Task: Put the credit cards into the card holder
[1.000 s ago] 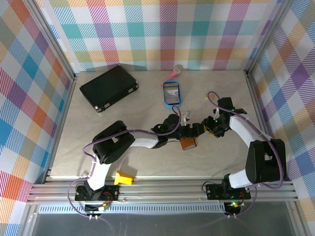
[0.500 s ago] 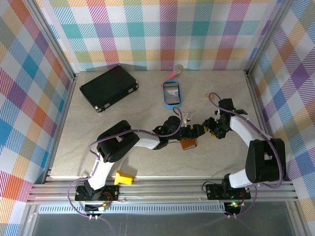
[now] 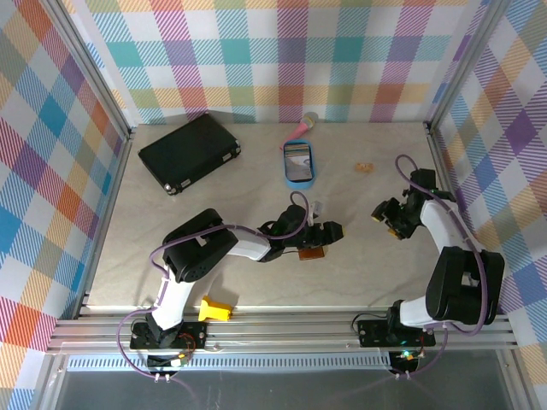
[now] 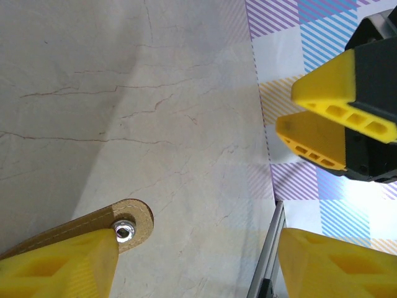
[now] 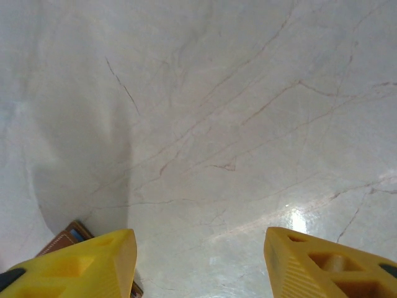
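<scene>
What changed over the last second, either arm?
Right gripper pulled back to the right, away from the card holder, and is open. Left gripper and the card holder shifted slightly left. Black case, blue tray and yellow piece unchanged.

bare tabletop (image 3: 367, 265) beside card holder (image 3: 313, 253), black case (image 3: 189, 152), tray (image 3: 285, 167) behind

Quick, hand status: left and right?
Left hand: open, nothing gripped; one finger lies over the card holder.
Right hand: open, holding nothing.
</scene>
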`<state>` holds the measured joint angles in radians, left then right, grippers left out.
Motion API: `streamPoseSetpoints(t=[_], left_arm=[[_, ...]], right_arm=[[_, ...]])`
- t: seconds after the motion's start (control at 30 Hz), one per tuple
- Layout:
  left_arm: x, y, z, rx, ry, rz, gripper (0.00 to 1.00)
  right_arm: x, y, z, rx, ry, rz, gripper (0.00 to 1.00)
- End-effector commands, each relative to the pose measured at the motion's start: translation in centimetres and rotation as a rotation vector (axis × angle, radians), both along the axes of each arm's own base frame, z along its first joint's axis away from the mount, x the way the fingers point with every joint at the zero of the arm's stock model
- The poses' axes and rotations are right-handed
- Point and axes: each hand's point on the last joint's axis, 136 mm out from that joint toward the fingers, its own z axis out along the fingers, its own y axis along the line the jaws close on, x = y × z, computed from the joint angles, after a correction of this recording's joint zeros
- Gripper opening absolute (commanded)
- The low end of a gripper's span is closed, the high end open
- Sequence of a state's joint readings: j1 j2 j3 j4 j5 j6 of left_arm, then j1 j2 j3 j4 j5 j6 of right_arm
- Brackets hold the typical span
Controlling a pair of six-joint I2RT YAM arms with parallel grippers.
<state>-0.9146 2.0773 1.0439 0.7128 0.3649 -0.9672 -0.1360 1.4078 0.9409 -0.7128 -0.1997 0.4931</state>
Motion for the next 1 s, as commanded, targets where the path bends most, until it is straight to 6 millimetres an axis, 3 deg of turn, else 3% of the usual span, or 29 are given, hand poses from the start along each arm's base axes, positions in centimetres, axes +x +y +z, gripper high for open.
streamPoseSetpoints(t=[0.0, 0.13, 0.27, 0.43, 0.63, 0.77, 0.97], left_arm=[[-0.7, 2.4, -5.2, 0.160, 0.081, 0.017, 0.69], [-0.5, 2.9, -5.5, 0.151, 0.083, 0.020, 0.69], [-0.5, 3.1, -4.0, 0.129, 0.047, -0.009, 0.69], [-1.2, 2.6, 0.9, 0.129, -0.054, -0.111, 0.71], [-2.1, 3.7, 7.4, 0.183, -0.166, -0.180, 0.75], [-1.9, 6.4, 9.3, 0.253, -0.160, -0.118, 0.72], [-1.1, 13.0, 9.1, 0.434, -0.113, 0.034, 0.65]], right_arm=[[1.3, 0.1, 2.7, 0.027, -0.072, 0.006, 0.56], [1.4, 0.4, 4.3, 0.031, -0.108, 0.035, 0.55], [1.2, 1.3, 4.8, 0.064, -0.129, 0.089, 0.55], [0.8, 2.7, 4.9, 0.072, -0.148, 0.151, 0.55], [0.8, 5.8, 5.1, 0.055, -0.157, 0.278, 0.55], [1.1, 6.7, 5.4, 0.072, -0.159, 0.288, 0.55], [0.4, 9.1, 5.4, 0.084, -0.135, 0.407, 0.53]])
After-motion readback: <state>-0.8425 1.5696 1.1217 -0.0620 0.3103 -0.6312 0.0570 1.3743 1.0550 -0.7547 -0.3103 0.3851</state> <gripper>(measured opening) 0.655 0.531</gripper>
